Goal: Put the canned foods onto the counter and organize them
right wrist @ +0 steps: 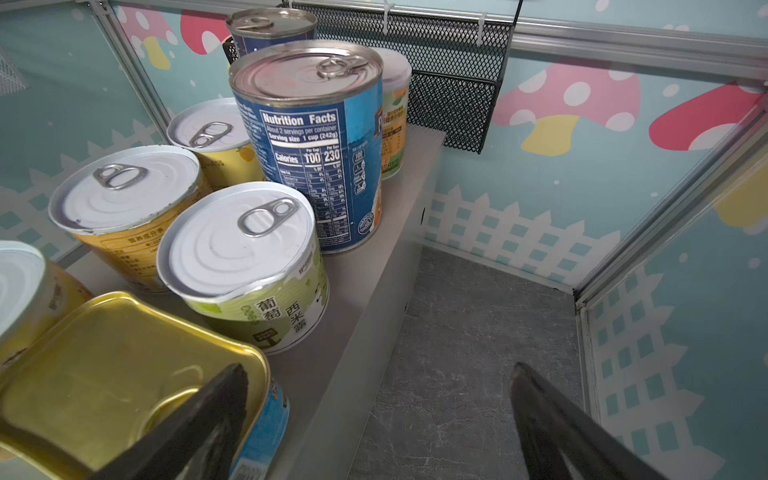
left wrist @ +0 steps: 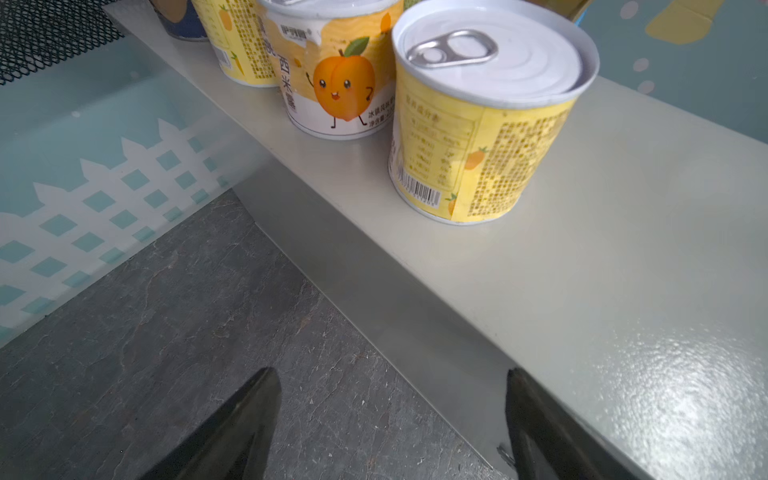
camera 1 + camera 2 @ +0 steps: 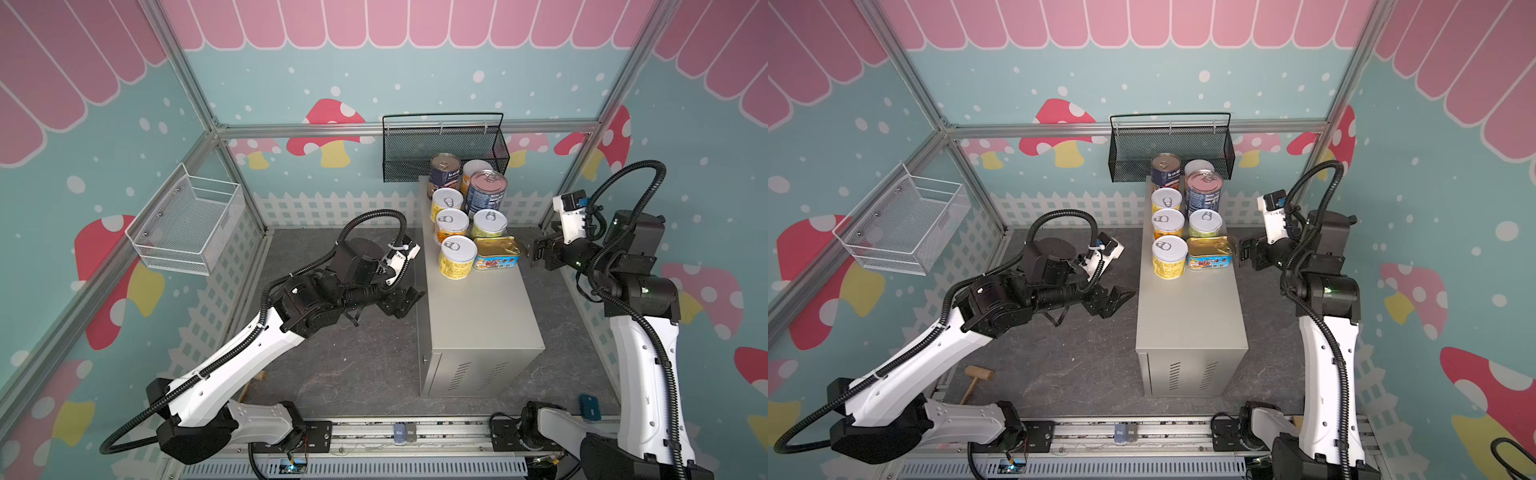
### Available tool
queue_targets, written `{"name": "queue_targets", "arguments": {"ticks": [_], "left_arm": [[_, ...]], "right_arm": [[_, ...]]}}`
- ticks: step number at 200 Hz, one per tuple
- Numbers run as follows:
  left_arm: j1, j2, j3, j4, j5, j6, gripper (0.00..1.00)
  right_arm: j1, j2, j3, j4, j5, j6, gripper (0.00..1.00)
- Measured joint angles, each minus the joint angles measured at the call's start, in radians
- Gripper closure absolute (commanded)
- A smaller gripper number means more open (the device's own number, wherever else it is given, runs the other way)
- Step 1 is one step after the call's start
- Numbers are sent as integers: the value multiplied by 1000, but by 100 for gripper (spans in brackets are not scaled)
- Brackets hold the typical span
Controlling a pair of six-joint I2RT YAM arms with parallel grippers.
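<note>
The counter is a beige-grey cabinet in the middle of both top views. The canned foods stand in two rows on its far half. There are two tall blue cans, several shorter white-lidded cans, and a flat gold tin at the near right. My left gripper hangs open and empty over the floor, beside the counter's left wall. My right gripper is open and empty just off the counter's right edge, next to the gold tin.
A black mesh basket hangs on the back wall behind the cans. A white wire basket is fixed to the left wall. A wooden mallet lies on the dark stone floor near the left arm's base.
</note>
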Motion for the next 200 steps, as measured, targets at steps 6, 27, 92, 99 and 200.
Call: {"name": "queue_targets", "arguments": {"ticks": [6, 27, 92, 99, 200], "left_arm": [[0, 0, 0, 0, 0, 0, 15], [0, 0, 0, 0, 0, 0, 15], [0, 0, 0, 0, 0, 0, 15], [0, 0, 0, 0, 0, 0, 15], [0, 1, 0, 0, 0, 0, 15]], "right_arm": [[0, 2, 2, 0, 1, 0, 1], [1, 4, 4, -1, 5, -2, 1], [1, -1, 4, -1, 16, -2, 1], [1, -3, 3, -2, 19, -3, 1], [14, -42, -17, -11, 50, -6, 1]]}}
